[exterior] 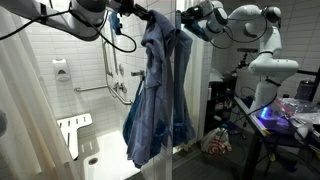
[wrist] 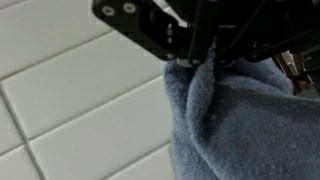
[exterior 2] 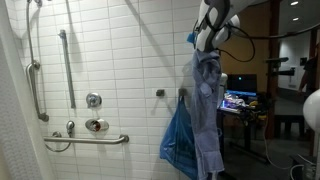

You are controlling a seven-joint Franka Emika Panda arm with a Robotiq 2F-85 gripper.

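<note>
White tiled wall (exterior 2: 130, 50) fills most of both exterior views, and the shower stall is the only enclosure here. In an exterior view the stall floor (exterior: 105, 160) is white, with a curtain (exterior: 20, 110) along the near side. A fold-down seat (exterior: 75, 130) and a soap dispenser (exterior: 62, 72) are mounted inside. Next in size is the blue cloth (exterior: 160, 90). It hangs free, long axis vertical, top end at the gripper (exterior: 143, 18), and its bottom hem is above the stall floor, not touching it. It is bunched narrow at the top and wider lower down, with loose vertical folds. In the other exterior view the cloth (exterior 2: 205, 120) hangs near the tiled wall, to the side of the fittings. Whether it touches the tile cannot be told. That view shows the long vertical grab bar (exterior 2: 67, 65), the horizontal grab bar (exterior 2: 95, 139), the shower valve (exterior 2: 97, 125), two small wall hooks (exterior 2: 160, 93) and a lit monitor (exterior 2: 238, 100) beyond the stall. The seat and dispenser are out of its frame. The gripper (exterior 2: 205, 50) sits at the cloth's top, with the arm coming down from above. Only the wrist view shows the grasp: gripper (wrist: 200, 62) fingers (wrist: 178, 45) are closed on a pinched ridge of terry cloth (wrist: 240, 120), with fabric gathered between them. The tile behind runs at a slant in the picture.
</note>
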